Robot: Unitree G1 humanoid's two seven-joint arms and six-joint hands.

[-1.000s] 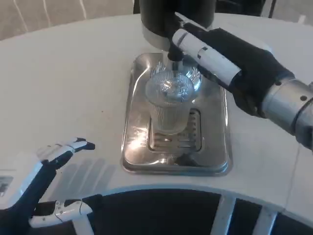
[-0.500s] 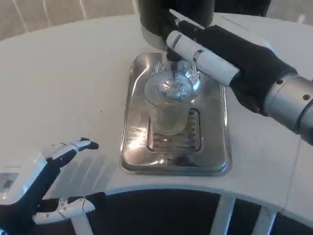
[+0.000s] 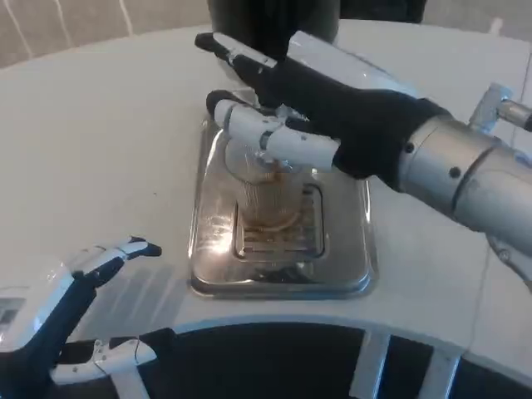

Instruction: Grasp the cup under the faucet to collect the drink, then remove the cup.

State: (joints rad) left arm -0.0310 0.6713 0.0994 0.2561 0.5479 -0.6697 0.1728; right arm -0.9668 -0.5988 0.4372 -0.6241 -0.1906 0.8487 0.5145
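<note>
Glass (image 3: 266,199) is what we see in the one ribbed cup, standing on one shiny steel tray (image 3: 208,249) on our white counter (image 3: 100,125), right robot hand (image 3: 307,108) spread open above it, left robot hand (image 3: 75,307) spread empty.

Right hand (image 3: 320,104) with white back, black palm, white and black fingers, ribbed silver forearm (image 3: 470,179), left hand (image 3: 62,312) likewise white over black

Right hand (image 3: 320,116) over ribbed cup (image 3: 268,199) on steel drip tray (image 3: 208,258); left hand (image 3: 71,303) spread, apart near table edge
</note>
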